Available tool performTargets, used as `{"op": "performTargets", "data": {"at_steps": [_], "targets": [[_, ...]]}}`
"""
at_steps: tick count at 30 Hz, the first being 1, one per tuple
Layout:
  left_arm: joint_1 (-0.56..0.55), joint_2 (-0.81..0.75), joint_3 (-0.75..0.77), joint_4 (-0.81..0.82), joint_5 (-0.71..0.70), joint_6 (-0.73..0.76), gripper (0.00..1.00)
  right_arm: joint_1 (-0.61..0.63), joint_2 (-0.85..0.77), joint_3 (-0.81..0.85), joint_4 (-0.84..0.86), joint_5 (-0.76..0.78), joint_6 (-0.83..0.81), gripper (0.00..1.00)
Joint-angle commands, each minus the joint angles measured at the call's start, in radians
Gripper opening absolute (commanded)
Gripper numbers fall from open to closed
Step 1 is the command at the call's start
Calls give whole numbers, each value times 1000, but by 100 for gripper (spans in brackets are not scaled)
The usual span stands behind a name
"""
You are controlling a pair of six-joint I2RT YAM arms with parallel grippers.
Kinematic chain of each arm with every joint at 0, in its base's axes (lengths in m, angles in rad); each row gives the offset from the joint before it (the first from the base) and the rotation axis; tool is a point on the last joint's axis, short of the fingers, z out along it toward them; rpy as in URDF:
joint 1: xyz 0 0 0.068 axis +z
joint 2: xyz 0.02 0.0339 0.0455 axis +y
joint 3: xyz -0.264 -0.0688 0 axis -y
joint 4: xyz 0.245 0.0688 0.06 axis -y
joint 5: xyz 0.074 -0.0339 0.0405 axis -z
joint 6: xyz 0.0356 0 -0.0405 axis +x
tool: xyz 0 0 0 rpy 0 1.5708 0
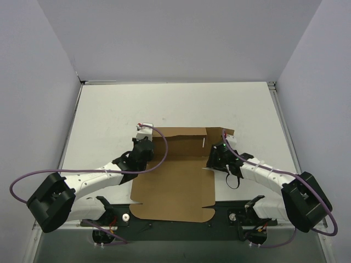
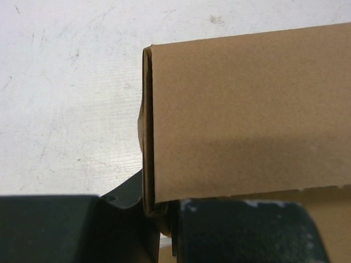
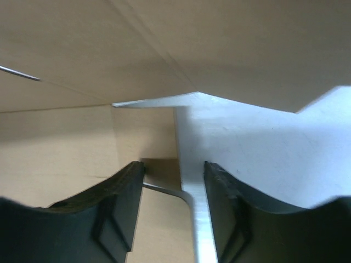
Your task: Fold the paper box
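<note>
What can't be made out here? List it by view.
- Top view: the tips of the left claw and right claw, hidden under their own wrists.
- Left wrist: most of the box, cut off by the frame. Only one folded corner shows.
- Right wrist: which flap lies between the open claw's fingers. The cardboard is too close and mostly cut off.

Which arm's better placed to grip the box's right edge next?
Right. The right pincer straddles the paper box edge on that side, jaws apart, cardboard between. The left pincer is shut on the doubled-over flap at the box's left end, so freeing it would probably let that fold go.
</note>
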Motion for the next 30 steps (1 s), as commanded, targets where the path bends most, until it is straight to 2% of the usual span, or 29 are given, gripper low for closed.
{"op": "performTargets", "data": {"at_steps": [1,6,8,10,18,26,30], "targets": [[-3,-12,0,-44,28,15,0,-3,15,12,67,-19,-16,44],[-4,-6,-4,-35,41,14,0,58,12,26,130,36,-92,33],[-4,-5,-4,-33,45,12,0,110,14,49,127,75,-122,27],[-5,-5,-4,-33,51,10,0,175,12,64,122,140,-135,25],[-18,12,-1,-27,64,4,0,265,58,96,131,226,-143,24],[-34,24,7,-24,62,0,0,293,123,115,174,229,-136,25],[-37,30,8,-26,56,-3,0,365,106,141,148,284,-128,27]]}}
